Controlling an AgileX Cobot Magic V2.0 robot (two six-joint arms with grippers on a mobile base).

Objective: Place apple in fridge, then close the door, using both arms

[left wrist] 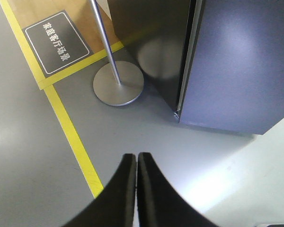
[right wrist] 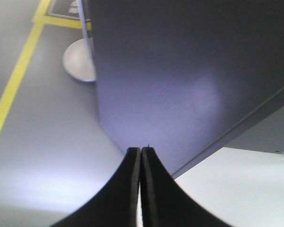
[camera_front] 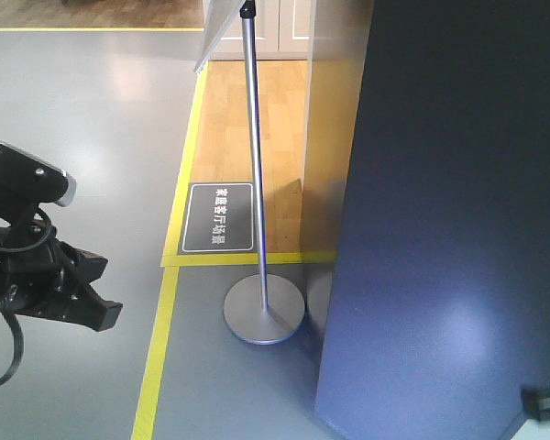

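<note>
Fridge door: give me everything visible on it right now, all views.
The fridge door shows only its dark blue outer face, matte with a soft light glare low down. It stands upright and partly open, swung out from the fridge body; the left wrist view shows a thin pale seam between it and the darker fridge side. No handle is visible. Its bottom edge sits just above the grey floor. The right gripper, fingers together, is close to the face; contact cannot be confirmed. No apple in view.

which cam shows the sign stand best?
Front view: the stand shows pole plus round base, with the sign's edge at top. Left wrist catches the base and lower pole. Right wrist shows much of the base and part of the lower pole.
</note>
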